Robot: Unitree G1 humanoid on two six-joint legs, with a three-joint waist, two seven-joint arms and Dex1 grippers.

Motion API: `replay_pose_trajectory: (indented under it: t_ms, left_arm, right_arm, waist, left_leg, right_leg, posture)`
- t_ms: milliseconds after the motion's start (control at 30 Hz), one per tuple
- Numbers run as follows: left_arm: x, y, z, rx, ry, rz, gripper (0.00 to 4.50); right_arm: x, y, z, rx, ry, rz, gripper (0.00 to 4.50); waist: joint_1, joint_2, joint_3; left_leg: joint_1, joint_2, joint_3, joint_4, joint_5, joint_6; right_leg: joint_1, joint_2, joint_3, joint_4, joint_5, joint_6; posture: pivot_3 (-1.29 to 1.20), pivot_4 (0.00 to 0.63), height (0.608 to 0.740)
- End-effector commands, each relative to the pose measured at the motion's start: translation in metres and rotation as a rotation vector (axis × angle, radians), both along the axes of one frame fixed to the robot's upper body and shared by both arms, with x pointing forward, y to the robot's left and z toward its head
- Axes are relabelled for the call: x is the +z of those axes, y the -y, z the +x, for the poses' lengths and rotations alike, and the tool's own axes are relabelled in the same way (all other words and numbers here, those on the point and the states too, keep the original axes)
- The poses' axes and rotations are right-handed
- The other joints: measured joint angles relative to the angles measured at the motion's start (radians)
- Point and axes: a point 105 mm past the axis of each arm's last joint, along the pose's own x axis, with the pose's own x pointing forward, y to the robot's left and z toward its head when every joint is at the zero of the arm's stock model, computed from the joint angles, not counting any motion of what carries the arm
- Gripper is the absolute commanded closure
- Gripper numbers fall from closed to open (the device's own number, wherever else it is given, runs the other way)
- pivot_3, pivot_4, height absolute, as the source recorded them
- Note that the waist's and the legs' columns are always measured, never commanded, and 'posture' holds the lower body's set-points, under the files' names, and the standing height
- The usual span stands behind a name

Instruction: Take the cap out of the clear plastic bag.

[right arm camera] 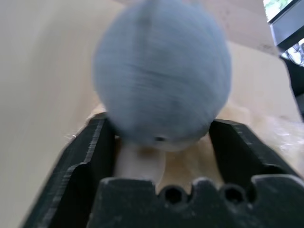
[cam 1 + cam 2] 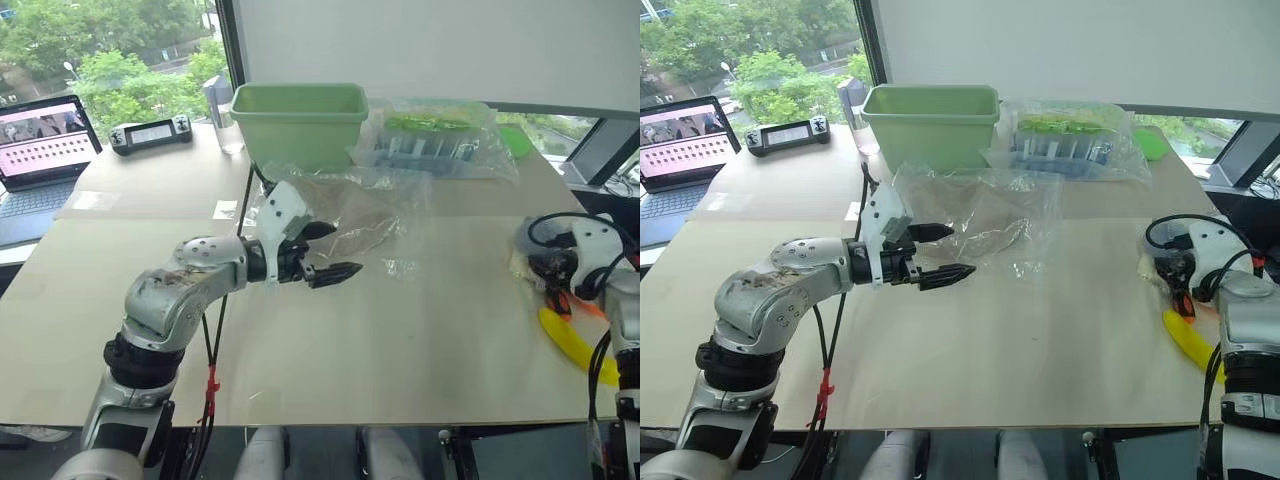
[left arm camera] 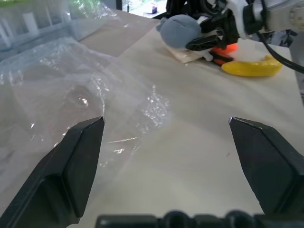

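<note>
The clear plastic bag point(image 2: 372, 208) lies crumpled and mostly flat on the table in front of the green tub. My left gripper point(image 2: 346, 250) hovers open just at the bag's near edge, with nothing between its fingers point(image 3: 80, 156). At the table's right edge, beige fabric that looks like the cap point(image 3: 183, 55) lies on the table, outside the bag, under a blue-grey round plush point(image 1: 161, 76). My right gripper point(image 1: 161, 124) is there, its fingers standing wide on either side of the plush and the beige fabric point(image 1: 190, 164), so it reads as open.
A green tub point(image 2: 300, 125) stands at the back, and beside it a clear bag with green and blue contents point(image 2: 435, 135). A laptop point(image 2: 40, 140) and a controller point(image 2: 150, 133) sit far left. A yellow banana-shaped thing point(image 2: 572, 342) lies near my right arm.
</note>
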Motion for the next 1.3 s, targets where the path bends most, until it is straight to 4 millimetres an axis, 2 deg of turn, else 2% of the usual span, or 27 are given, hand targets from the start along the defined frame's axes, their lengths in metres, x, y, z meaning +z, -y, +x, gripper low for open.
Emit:
replay_pose_trajectory:
  t_ms: [33, 167, 367, 533, 667, 867, 1000, 1167, 1233, 1300]
  left_arm:
    - [0.005, -0.004, 0.003, 0.002, 0.06, -0.004, 0.0]
    - [0.0, -0.008, 0.005, 0.006, 0.067, -0.011, 0.0]
    - [-0.008, -0.01, 0.008, 0.005, 0.075, -0.003, 0.0]
    - [-0.009, -0.014, 0.01, 0.005, 0.08, 0.005, 0.0]
    - [-0.004, -0.015, 0.008, 0.002, 0.087, 0.007, 0.0]
    - [0.003, -0.013, 0.005, -0.001, 0.097, 0.016, 0.0]
    - [0.004, -0.01, 0.003, -0.02, 0.092, 0.025, 0.0]
    - [0.003, -0.014, 0.004, -0.012, 0.087, 0.032, 0.0]
    - [0.0, -0.021, 0.005, 0.01, 0.083, 0.035, 0.0]
    - [-0.002, -0.04, 0.01, 0.09, 0.073, 0.018, 0.0]
  right_arm:
    - [0.02, -0.006, 0.006, 0.023, 0.058, -0.026, 0.09]
    - [0.029, -0.011, 0.011, 0.03, 0.086, -0.065, 0.09]
    - [0.028, -0.019, 0.012, 0.067, 0.085, -0.046, 0.09]
    - [0.041, -0.032, 0.009, 0.125, 0.104, -0.039, 0.09]
    - [0.058, -0.056, 0.004, 0.218, 0.126, 0.003, 0.09]
    - [0.081, -0.119, -0.022, 0.52, 0.078, 0.074, 0.09]
    - [0.076, -0.16, -0.038, 0.682, 0.03, 0.175, 0.09]
    - [0.065, -0.189, -0.049, 0.761, -0.001, 0.219, 0.09]
    - [0.064, -0.197, -0.053, 0.791, 0.008, 0.2, 0.09]
    - [0.074, -0.203, -0.06, 0.831, 0.059, 0.232, 0.09]
  waist:
    - [0.001, 0.0, 0.0]
    - [0.0, 0.0, 0.0]
    - [0.002, 0.0, 0.0]
    - [0.0, 0.0, 0.0]
    - [-0.001, 0.0, 0.0]
    - [0.003, 0.0, 0.0]
    - [0.003, 0.0, 0.0]
    - [0.005, 0.0, 0.0]
    - [0.005, 0.0, 0.0]
    - [0.0, 0.0, 0.0]
  left_leg:
    - [0.0, 0.0, 0.0, 0.0, 0.0, 0.0]
    - [0.0, 0.0, 0.0, -0.001, 0.0, 0.0]
    - [0.0, 0.0, 0.0, 0.0, 0.0, 0.0]
    - [0.0, 0.0, 0.0, 0.0, 0.0, 0.0]
    - [0.0, 0.0, 0.0, -0.001, 0.0, 0.0]
    - [-0.001, 0.0, 0.0, 0.0, 0.0, 0.0]
    - [0.0, 0.001, 0.0, 0.0, 0.0, 0.0]
    - [-0.001, 0.001, 0.0, 0.001, 0.0, 0.0]
    - [-0.001, 0.001, 0.0, 0.0, 0.0, 0.0]
    - [-0.001, 0.001, 0.0, 0.0, 0.0, 0.0]
  right_leg:
    - [0.0, 0.0, 0.0, 0.0, 0.0, 0.0]
    - [-0.001, 0.0, 0.0, 0.0, 0.0, 0.0]
    - [-0.001, 0.0, 0.0, 0.0, 0.0, 0.0]
    - [-0.001, 0.0, 0.0, 0.0, 0.0, 0.0]
    - [-0.001, 0.0, 0.0, 0.0, 0.0, 0.0]
    - [-0.001, 0.0, 0.0, 0.0, 0.0, 0.0]
    - [-0.001, 0.0, 0.0, 0.0, 0.0, 0.0]
    - [-0.001, 0.0, 0.0, 0.0, 0.0, 0.0]
    - [-0.002, 0.0, 0.0, 0.0, 0.0, 0.0]
    - [-0.002, 0.0, 0.0, 0.0, 0.0, 0.0]
  posture:
    - [0.0, 0.15, 0.74]
    - [0.0, 0.15, 0.74]
    - [0.0, 0.15, 0.74]
    - [0.0, 0.15, 0.74]
    - [0.0, 0.15, 0.74]
    - [0.0, 0.15, 0.74]
    - [0.0, 0.15, 0.74]
    - [0.0, 0.15, 0.74]
    - [0.0, 0.15, 0.74]
    - [0.0, 0.15, 0.74]
